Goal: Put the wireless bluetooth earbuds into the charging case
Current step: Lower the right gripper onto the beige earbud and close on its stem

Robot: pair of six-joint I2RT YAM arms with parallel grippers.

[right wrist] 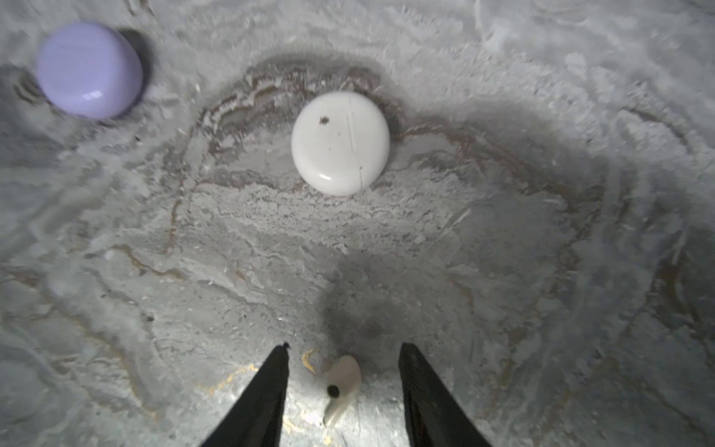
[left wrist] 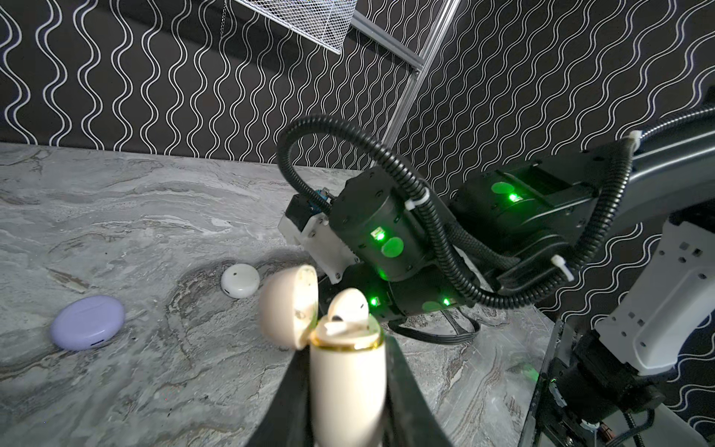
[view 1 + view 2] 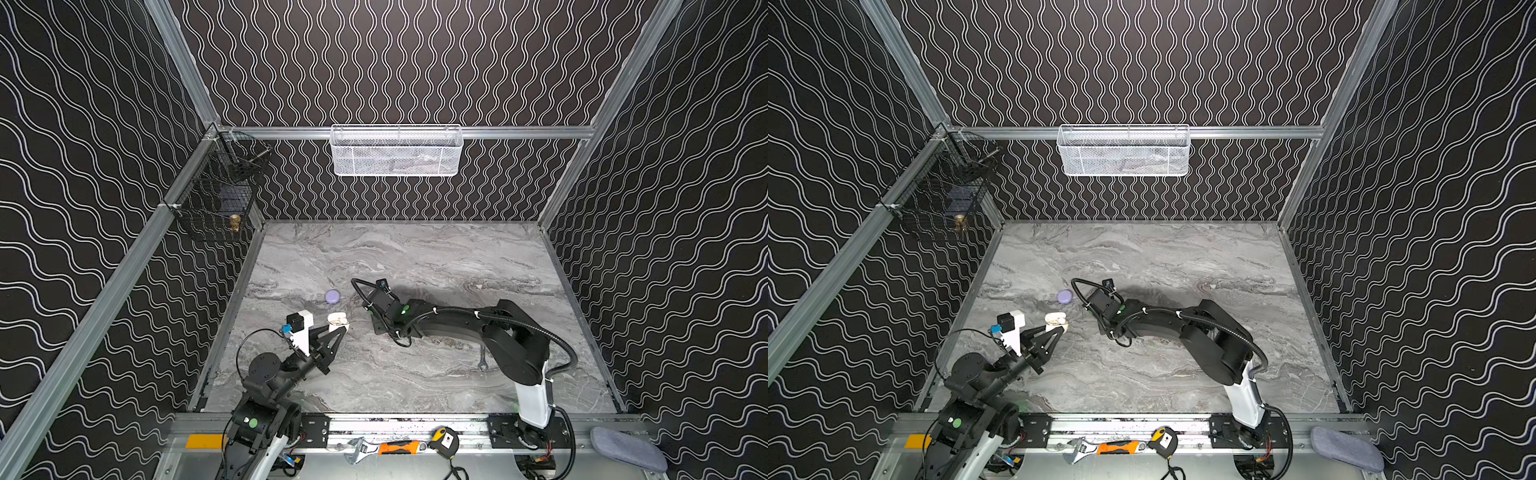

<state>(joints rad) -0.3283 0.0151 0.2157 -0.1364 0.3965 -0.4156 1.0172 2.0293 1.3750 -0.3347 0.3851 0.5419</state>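
On the marble-patterned bench, in both top views, the left gripper has its fingers closed on the cream charging case near the left edge. What sits inside the case is too small to make out there. The lavender case lies closed just behind it. The right arm stretches low across the middle, and its wrist covers its own tip and whatever lies beneath. In a top view a steel wrench shows only one end, the rest hidden behind that arm. Two baskets hang on the walls, a white mesh basket and a black wire basket; their contents are unclear.

In the left wrist view the black fingers clamp the cream case on both sides, its lid swung open and its lower end cut off by the frame. One seated earbud stands in the case with its stem hidden inside; the well beside it cannot be judged. A white round case lies closed beyond, apart from the lavender one. That makes three cases.

In the right wrist view the right gripper hovers with its fingers spread apart, holding nothing. A loose earbud lies on the bench between them, touching neither. The edges of this view are blurred. Two earbuds show in all.
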